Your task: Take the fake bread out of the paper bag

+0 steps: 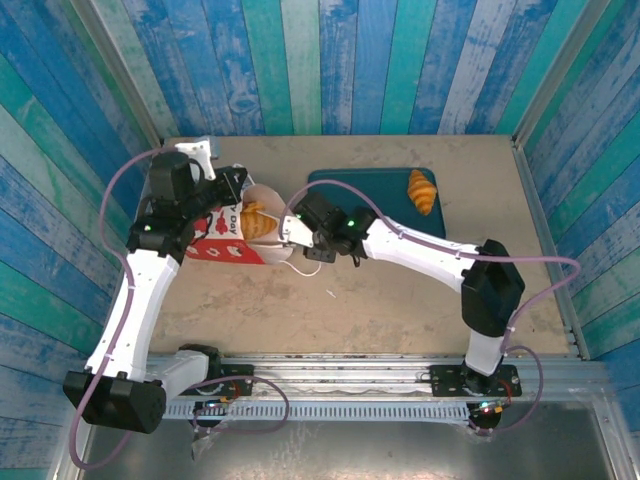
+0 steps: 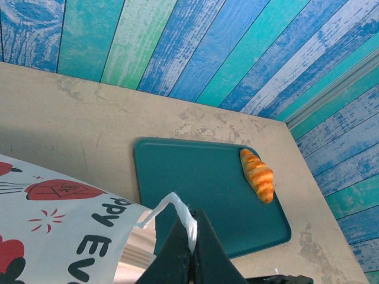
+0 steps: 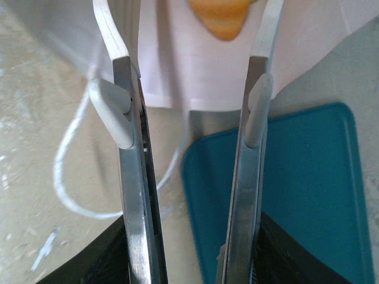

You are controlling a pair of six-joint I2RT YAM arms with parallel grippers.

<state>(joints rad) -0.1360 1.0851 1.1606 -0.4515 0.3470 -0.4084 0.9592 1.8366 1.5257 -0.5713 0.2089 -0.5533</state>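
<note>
Two tools: your left tool (image 2: 190,236) is clenched on the paper bag's (image 2: 53,219) white strip, beside lettering "ppy Ev". Your right tool (image 3: 190,59) stands released at the bag mouth, fake bread (image 1: 257,222) inside. One croissant (image 1: 422,190) sits at the teal tray's (image 1: 360,190) two o'clock.

Tray (image 1: 360,190): on the table (image 1: 400,300), toward its far edge.
Croissant (image 1: 422,191): on the tray, at its right end.
Bag (image 1: 222,240): held up by the left tool just left of the tray, mouth facing the tray.
Bread (image 1: 257,222): inside the bag mouth, left of the tray's left edge.
</note>
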